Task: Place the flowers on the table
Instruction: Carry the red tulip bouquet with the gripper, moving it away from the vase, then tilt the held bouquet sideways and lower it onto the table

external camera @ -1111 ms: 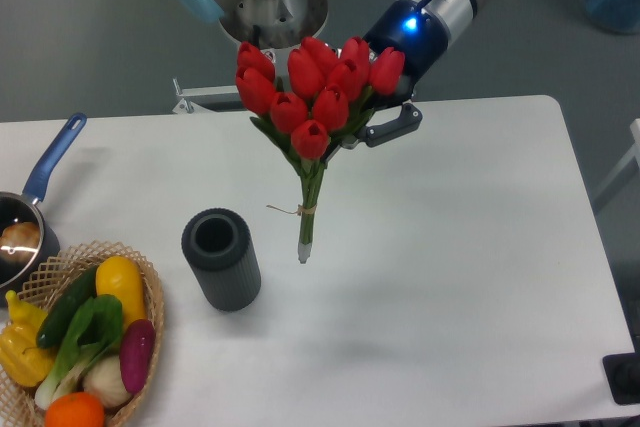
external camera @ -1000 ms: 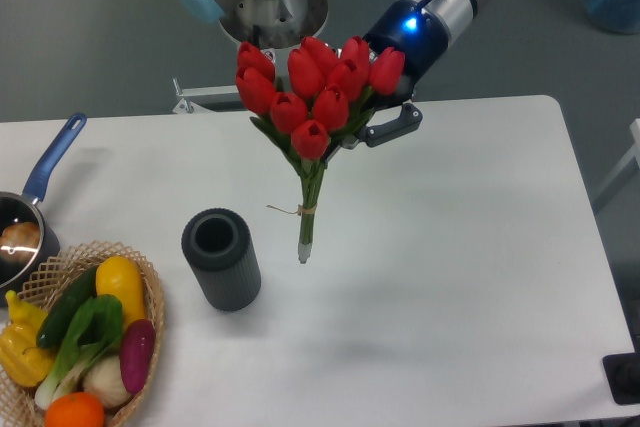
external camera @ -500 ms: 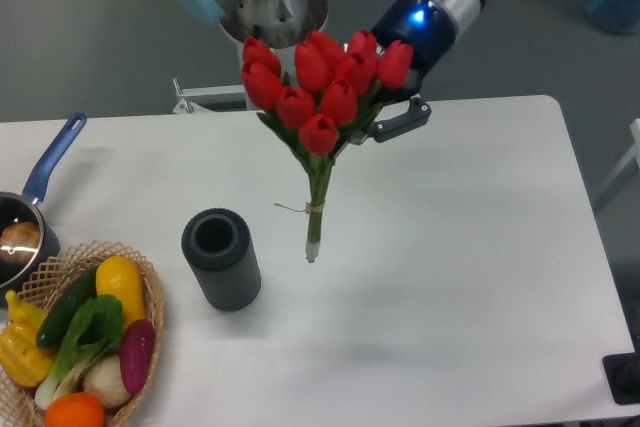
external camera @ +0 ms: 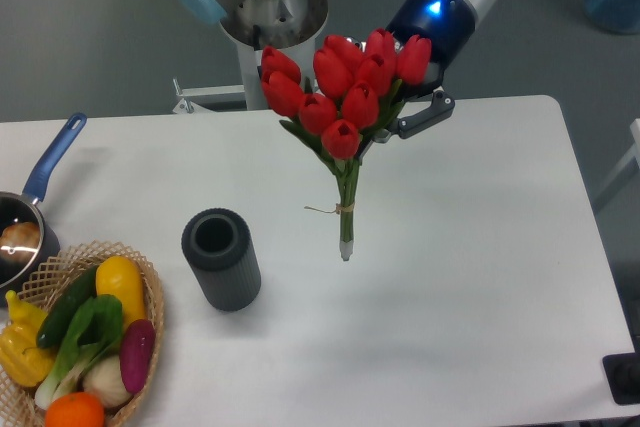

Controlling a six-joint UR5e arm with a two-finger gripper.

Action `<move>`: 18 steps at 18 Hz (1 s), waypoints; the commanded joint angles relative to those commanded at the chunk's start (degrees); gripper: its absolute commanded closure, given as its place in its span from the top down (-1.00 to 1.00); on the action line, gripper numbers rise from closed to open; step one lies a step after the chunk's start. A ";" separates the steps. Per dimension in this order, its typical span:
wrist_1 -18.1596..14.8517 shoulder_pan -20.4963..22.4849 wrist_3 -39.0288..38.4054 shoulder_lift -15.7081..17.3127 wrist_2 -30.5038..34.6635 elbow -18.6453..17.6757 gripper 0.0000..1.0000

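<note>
Ten red flowers (external camera: pixel 345 87) in one gripper (external camera: pixel 400 122); one table (external camera: pixel 480 247) below

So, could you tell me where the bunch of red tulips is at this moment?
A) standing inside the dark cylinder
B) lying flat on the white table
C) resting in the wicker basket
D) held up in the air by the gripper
D: the gripper is shut on the flowers, stems hanging down, right of the dark cylinder.
</note>
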 joint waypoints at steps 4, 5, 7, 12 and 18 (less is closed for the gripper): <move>-0.09 -0.18 0.00 0.97 8.71 0.35 -0.34; 0.00 -0.26 0.17 1.06 9.68 0.44 -0.26; 0.00 -0.53 0.87 1.58 15.11 0.70 -0.23; -0.26 -4.92 4.73 0.88 25.05 1.06 -0.27; -0.70 -10.19 9.58 -0.96 41.04 0.35 -0.27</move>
